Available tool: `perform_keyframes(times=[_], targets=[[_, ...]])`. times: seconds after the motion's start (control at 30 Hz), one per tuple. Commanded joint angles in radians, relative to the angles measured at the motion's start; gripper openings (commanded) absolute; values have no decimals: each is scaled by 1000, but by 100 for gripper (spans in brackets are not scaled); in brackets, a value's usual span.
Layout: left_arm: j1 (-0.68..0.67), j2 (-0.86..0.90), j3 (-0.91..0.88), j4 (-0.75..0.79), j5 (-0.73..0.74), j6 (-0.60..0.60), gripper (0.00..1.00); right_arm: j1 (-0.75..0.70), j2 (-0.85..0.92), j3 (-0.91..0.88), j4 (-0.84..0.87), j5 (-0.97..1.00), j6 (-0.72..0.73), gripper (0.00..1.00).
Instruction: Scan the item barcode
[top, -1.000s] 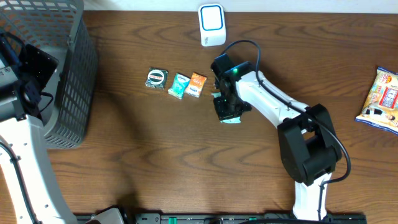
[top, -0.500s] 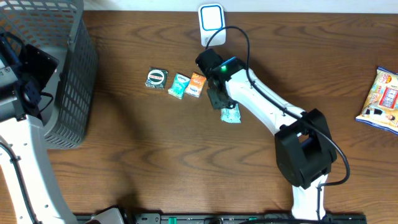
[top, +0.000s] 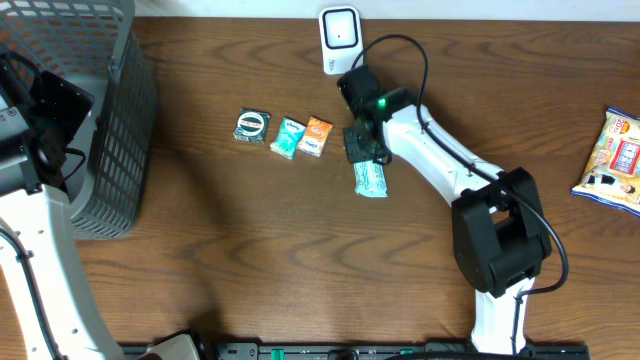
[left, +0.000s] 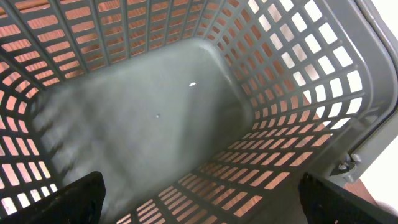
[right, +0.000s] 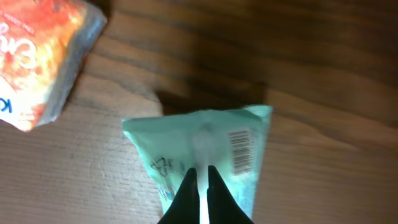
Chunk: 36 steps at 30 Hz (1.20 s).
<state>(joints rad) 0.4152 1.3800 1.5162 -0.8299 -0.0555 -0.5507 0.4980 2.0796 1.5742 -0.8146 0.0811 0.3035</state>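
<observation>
Item: the teal packet (top: 371, 181) lies flat on the surface (top: 240, 270), just below the right jaws and a little to the right of the row of three small packets.
Barcode: the barcode (right: 242, 151) faces up near one side edge, clear in the right wrist view.
Scanner: the white scanner (top: 341, 38) stands at the far edge of the surface, near the packet but apart from it.
Right jaws: closed tip to tip, right over the far end of the packet. We cannot tell whether any wrapper film is caught between them.
Left jaws: spread wide with nothing between them, hanging over the inside of the grey basket (left: 323, 93).
Neighbours: the orange packet (right: 37, 56) lies just beside the teal one, not touching it. A snack bag (top: 615, 150) lies well apart at the right edge.
Handling: we judge the packet light, soft and crinkly, with a slick film likely to slide or buckle under a pinch.
Where to hold: we would take it by a sealed end or the long edge away from the barcode, where the film is flat and doubled.
Risk: a pinch across the middle may crease the code or hide it from the scanner, and a thin bite may slip off.
</observation>
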Motion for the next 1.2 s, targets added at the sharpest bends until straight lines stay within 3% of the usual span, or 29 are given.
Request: perform_keyframes(times=[0.0, 0.33, 0.5, 0.7, 1.17], targets=[[3, 0, 6, 0, -9, -5, 98, 7, 5, -83, 60, -32, 7, 1], [3, 0, 6, 0, -9, -5, 98, 14, 26, -75, 67, -47, 7, 1], [3, 0, 6, 0, -9, -5, 98, 19, 25, 135, -185, -2, 6, 4], [3, 0, 6, 0, -9, -5, 98, 22, 26, 154, -364, -10, 6, 3], [3, 0, 6, 0, -9, -5, 98, 90, 34, -97, -139, -124, 7, 4]])
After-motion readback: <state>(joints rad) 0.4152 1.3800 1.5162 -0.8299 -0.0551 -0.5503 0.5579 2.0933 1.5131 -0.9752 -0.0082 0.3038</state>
